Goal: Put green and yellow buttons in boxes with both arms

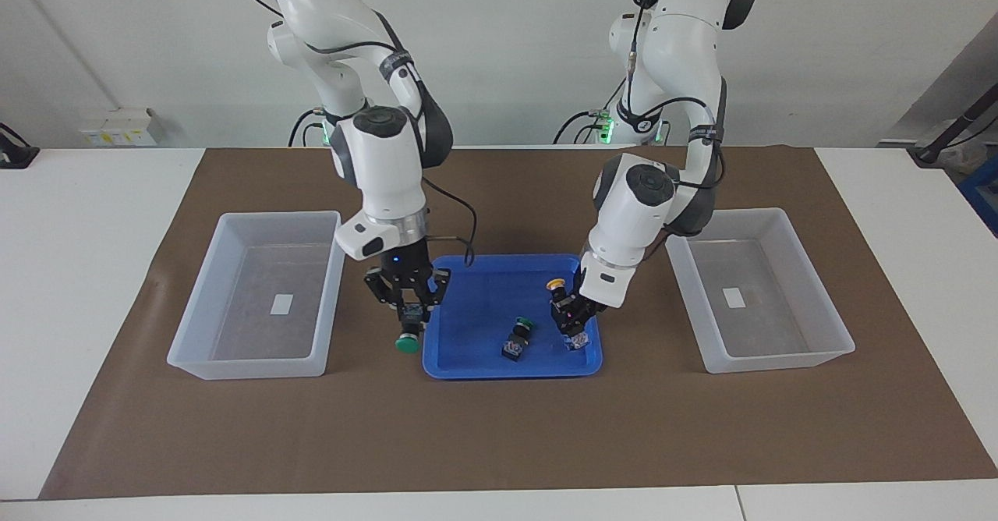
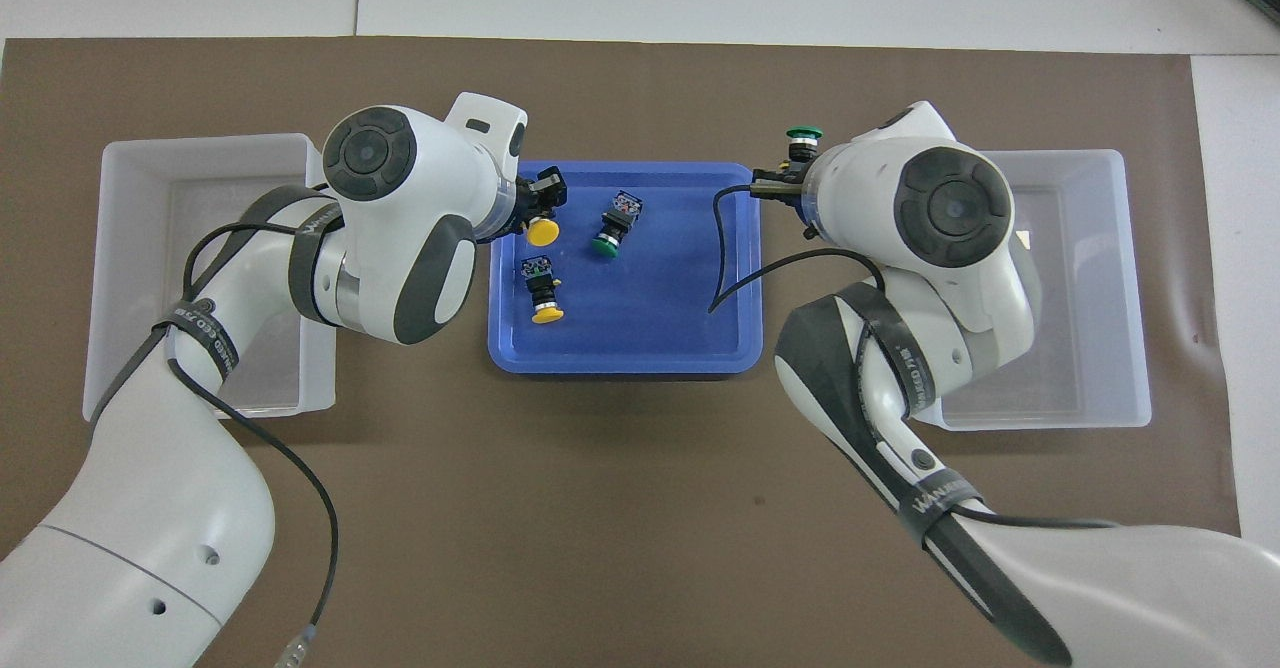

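Observation:
My right gripper (image 1: 408, 312) is shut on a green button (image 1: 407, 342), cap pointing away from the robots, held in the air over the mat between the blue tray (image 1: 483, 310) and the box (image 1: 204, 295) at the right arm's end. The held button also shows in the overhead view (image 2: 804, 134). My left gripper (image 1: 575, 326) is low in the tray, shut on a yellow button (image 2: 543, 232). A second yellow button (image 2: 545, 298) lies in the tray nearer to the robots. A second green button (image 1: 516, 338) lies in the middle of the tray. The other box (image 1: 819, 295) stands at the left arm's end.
Each box holds only a small white label (image 1: 281, 304) on its floor. Boxes and tray stand in a row on a brown mat (image 1: 499, 427) on the white table. A black cable (image 2: 735, 268) from the right wrist hangs over the tray.

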Robot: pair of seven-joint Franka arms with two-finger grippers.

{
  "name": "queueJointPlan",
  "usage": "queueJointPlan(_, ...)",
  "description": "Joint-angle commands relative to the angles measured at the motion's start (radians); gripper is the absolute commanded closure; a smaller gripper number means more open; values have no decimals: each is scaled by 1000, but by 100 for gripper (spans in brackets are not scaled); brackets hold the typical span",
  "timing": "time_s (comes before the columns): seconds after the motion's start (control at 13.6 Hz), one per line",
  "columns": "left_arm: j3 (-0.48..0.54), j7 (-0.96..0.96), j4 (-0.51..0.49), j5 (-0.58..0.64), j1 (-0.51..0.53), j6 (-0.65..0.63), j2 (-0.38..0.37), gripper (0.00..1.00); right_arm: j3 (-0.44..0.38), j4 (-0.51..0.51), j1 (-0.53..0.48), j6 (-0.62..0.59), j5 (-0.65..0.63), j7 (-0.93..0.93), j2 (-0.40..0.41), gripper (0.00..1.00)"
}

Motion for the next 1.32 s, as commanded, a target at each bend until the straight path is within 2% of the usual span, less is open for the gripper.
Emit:
queueJointPlan(0.0,6,10,101,-22,25,-107,18,100,13,-122,-68,-48,-19,25,-134,100)
queueJointPlan(0.15,4,13,152,-19,55,-168,18,100,13,-140,-104,-146,18,-33,-173,100)
queueJointPlan(0.29,7,45,195,-11,79,-248,12,100,13,-157,-162,-210,59,-166,-196,100)
queueJointPlan(0.51,20,182,245,-10,137,-378,4,100,13,-212,-272,-240,151,-308,-207,100)
queueJointPlan(0.73,20,357,253,-8,220,-472,0,100,12,-266,-374,-226,159,-496,-216,100)
queueJointPlan(0.81,20,420,261,-7,245,-491,-3,100,12,-293,-394,-200,159,-523,-212,100)
queueJointPlan(1.03,18,592,282,30,318,-537,-2,100,10,-444,-450,-10,159,-598,-207,100)
queueJointPlan(1.18,21,687,282,32,354,-537,-3,100,10,-482,-506,74,159,-681,-184,100)
queueJointPlan(1.25,21,726,281,39,366,-535,-6,100,10,-485,-510,78,159,-689,-175,100)
